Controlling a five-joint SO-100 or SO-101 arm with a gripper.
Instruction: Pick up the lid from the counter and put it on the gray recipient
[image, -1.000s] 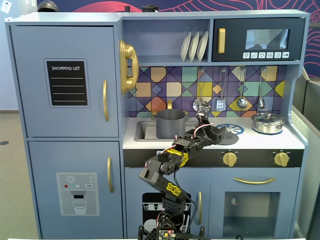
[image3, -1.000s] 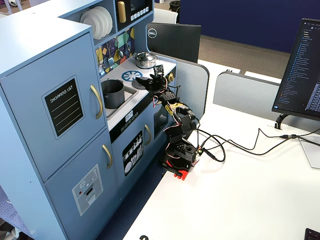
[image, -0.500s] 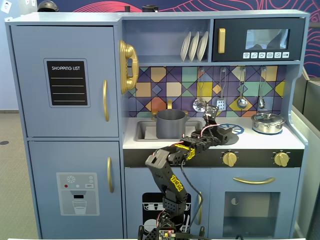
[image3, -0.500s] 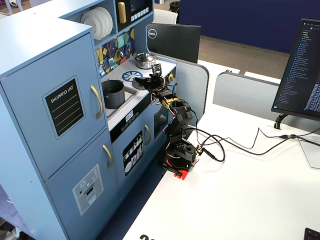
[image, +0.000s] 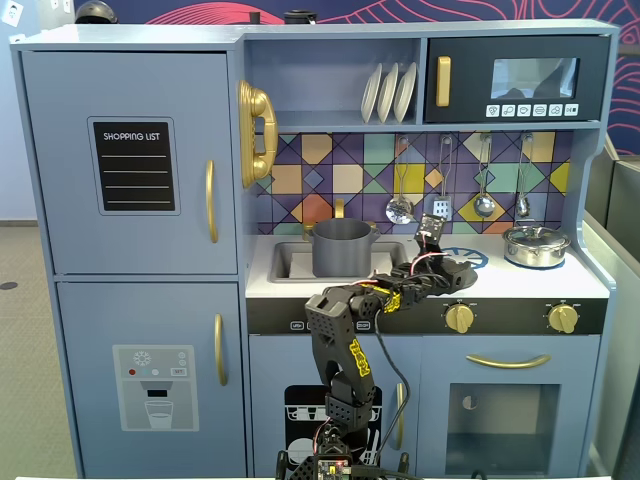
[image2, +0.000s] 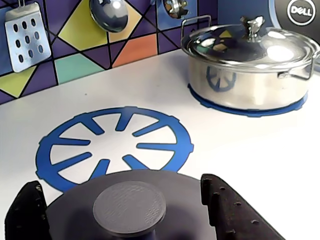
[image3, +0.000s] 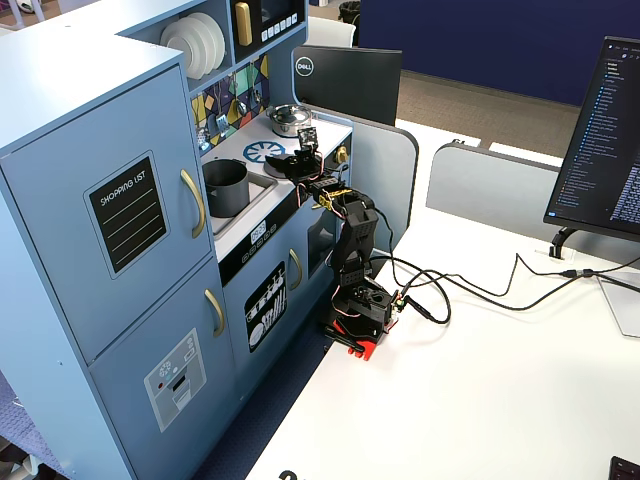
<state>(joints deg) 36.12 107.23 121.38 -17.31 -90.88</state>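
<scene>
Fixed view from the front: arm (image: 345, 340) rising from 6 o'clock and bending over the counter (image: 590, 283) toward 2 o'clock, gripper (image: 440, 262) low over the blue burner print (image: 478, 260). Gray pot (image: 342, 247) standing open-topped in the sink (image: 285, 262), at 9 o'clock from the gripper and apart from it. Silver pot (image: 536, 246) with its own lid at 3 o'clock, near the backsplash. Lid not made out here (hidden behind the arm's cabling), nor how the jaws stand.

Wrist view: lid (image2: 130, 210) filling the bottom edge at 6 o'clock, a dark disc with a round knob in its middle, lying flat on the white counter (image2: 240, 150). Two black fingers (image2: 227, 210) flanking it, one at 7 o'clock, one at 5 o'clock, spread wide and not pressing on the knob. Burner print (image2: 115, 145) just beyond the lid at 12 o'clock; silver pot (image2: 250, 70) at 2 o'clock on a second print. Spatula (image2: 27, 35) and ladle (image2: 107, 12) hanging at 11 and 12 o'clock. Gray pot out of sight here.

Fixed view from the side: arm (image3: 355, 250) based on the white table (image3: 500, 400), reaching to 11 o'clock onto the counter. Gripper (image3: 290, 165) between gray pot (image3: 226, 187) at 8 o'clock and silver pot (image3: 290, 120) at 12 o'clock. Lid too small to tell.
</scene>
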